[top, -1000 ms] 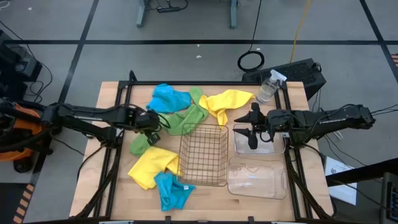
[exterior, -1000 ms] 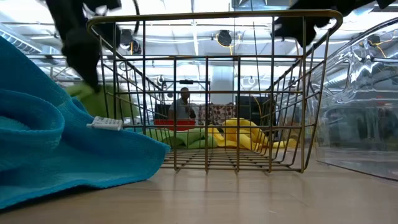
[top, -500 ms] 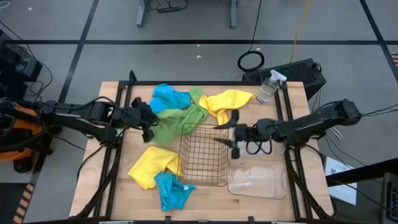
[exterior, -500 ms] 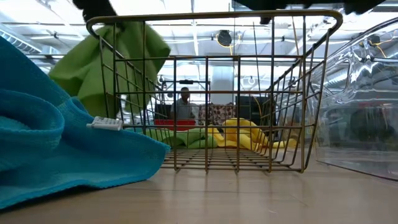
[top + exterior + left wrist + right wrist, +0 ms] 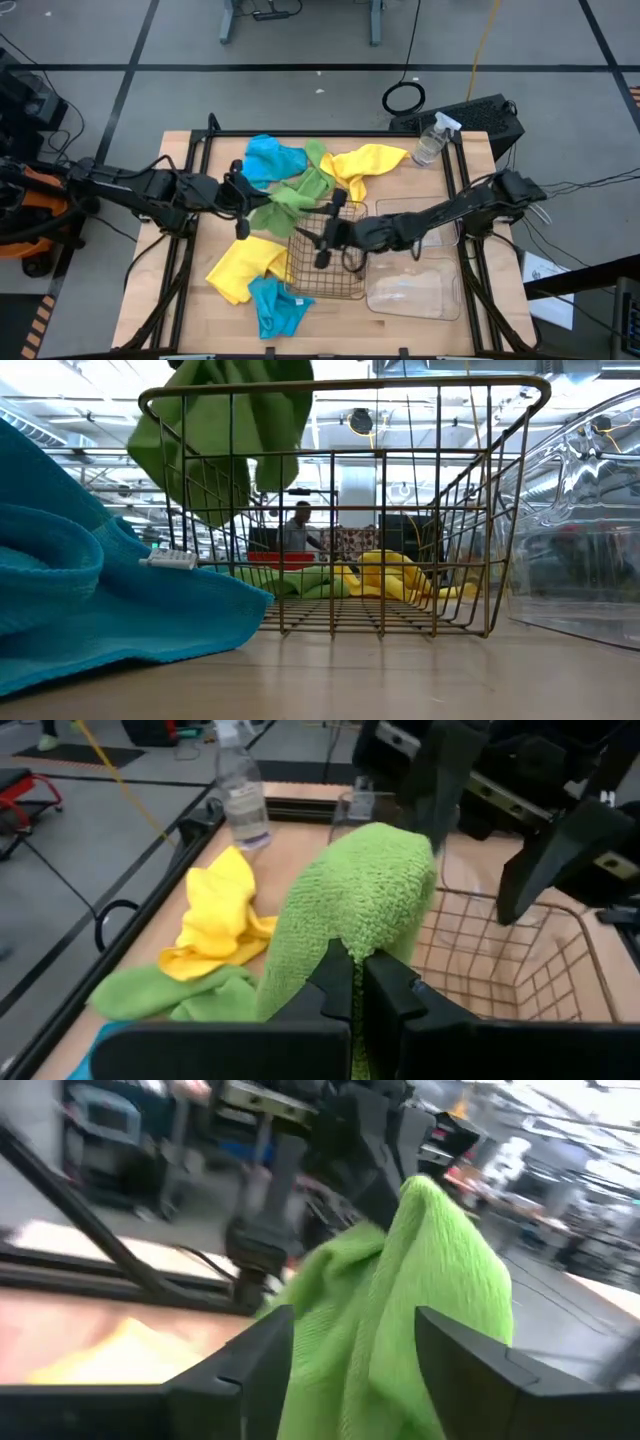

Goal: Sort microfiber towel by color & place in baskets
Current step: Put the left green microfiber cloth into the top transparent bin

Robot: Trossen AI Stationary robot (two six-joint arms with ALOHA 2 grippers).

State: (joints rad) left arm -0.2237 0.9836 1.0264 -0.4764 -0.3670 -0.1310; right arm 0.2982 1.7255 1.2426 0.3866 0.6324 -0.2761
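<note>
Left tool (image 5: 355, 982) pinches green towel (image 5: 360, 910) — right tool (image 5: 325, 238) seemingly open.

Two dark jointed arms, black cables, angular black pincers

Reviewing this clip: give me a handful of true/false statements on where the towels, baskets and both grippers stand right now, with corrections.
1. The left gripper holds a green towel lifted off the table. True.
2. The wire basket already has a blue towel in it. False: no towel lies in it; the nearest blue towel is on the table beside it.
3. The right gripper is over the wire basket, jaws open just short of the hanging green towel. True.
4. Both clear tubs hold yellow towels. False: neither tub has a towel in it.
5. The spray bottle stands inside the wire basket. False: it stands at the table's far right corner.
</note>
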